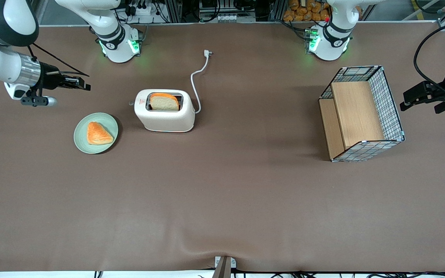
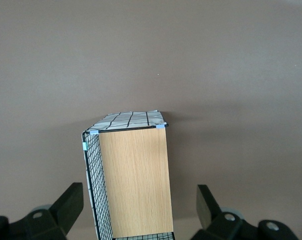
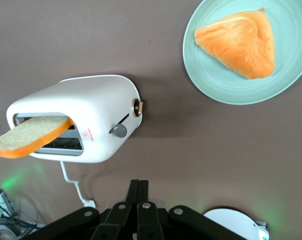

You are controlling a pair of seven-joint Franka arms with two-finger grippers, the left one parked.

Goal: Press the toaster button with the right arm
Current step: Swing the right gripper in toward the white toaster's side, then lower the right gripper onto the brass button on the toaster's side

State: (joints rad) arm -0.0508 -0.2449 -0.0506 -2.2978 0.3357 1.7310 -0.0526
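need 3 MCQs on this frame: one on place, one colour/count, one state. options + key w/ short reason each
1. Where is the plate?
A. Beside the toaster, toward the working arm's end of the table
B. Inside the basket
C. On top of the toaster

2. What colour is the plate?
A. Red
B. Pale green
C. Black

3. What is the state of the gripper?
A. Shut, in the air, clear of the toaster button
B. Shut on the bread slice
C. Open around the plate

Key: 1 A, the front view shows the plate on the table next to the toaster. 2 B, it looks pale green under the pastry. 3 A, the right wrist view shows the fingers together with bare table between them and the button.
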